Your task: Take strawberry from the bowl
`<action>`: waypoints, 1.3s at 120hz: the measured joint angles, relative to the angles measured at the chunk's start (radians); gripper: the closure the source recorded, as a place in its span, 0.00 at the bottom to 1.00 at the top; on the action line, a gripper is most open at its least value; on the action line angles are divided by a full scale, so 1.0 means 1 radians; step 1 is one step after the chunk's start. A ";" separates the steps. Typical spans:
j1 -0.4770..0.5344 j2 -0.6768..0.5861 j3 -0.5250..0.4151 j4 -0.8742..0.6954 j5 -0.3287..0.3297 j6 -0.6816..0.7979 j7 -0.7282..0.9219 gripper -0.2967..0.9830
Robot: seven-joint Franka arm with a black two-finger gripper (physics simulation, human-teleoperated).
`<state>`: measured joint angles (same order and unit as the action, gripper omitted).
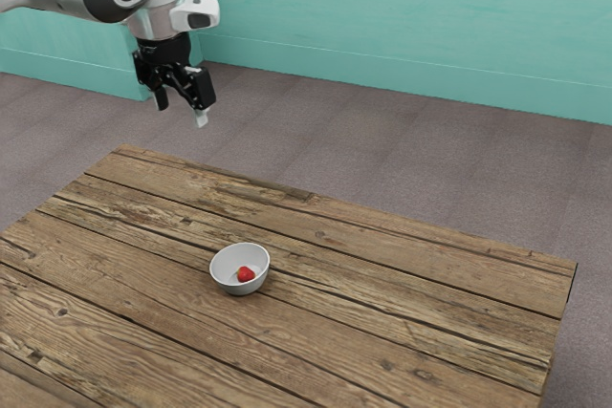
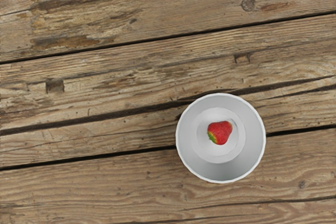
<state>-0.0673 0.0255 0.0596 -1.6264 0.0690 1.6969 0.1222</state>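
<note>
Red and small, the strawberry (image 2: 220,132) is seated near the middle of the bowl (image 2: 254,153), its leafy end turned toward the inner side. With twelve o'clock set at the top of the exterior view, the open gripper (image 1: 182,110) is seen at about eleven o'clock from the bowl and well above it, its two fingers spread and nothing held between them. An approach from overhead and a descent into the bowl seem to be called for.

The rim is the likeliest trouble: if the hand is lowered off centre, a fingertip may be caught on it, and the light-looking bowl could be tipped or pushed along. If the fingers are spread too widely inside, the sloping sides may be struck before the fruit is reached. If they are closed too high, the tapered, rounded fruit could be squeezed out and rolled against the side; if closed too hard, it might be bruised.

Bare surface (image 1: 382,308) is left all round the bowl, most generously toward three o'clock, where the edge is well apart. The far edge is met toward one o'clock, with planks between. No tall thing is seen beside the bowl, so a straight lift should be unhindered once the rim is cleared.
</note>
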 joint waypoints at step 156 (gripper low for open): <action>-0.009 0.163 -0.046 -0.381 0.045 0.444 0.747 0.24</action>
<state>-0.0764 0.1887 0.0135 -2.0073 0.1141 2.1408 0.8690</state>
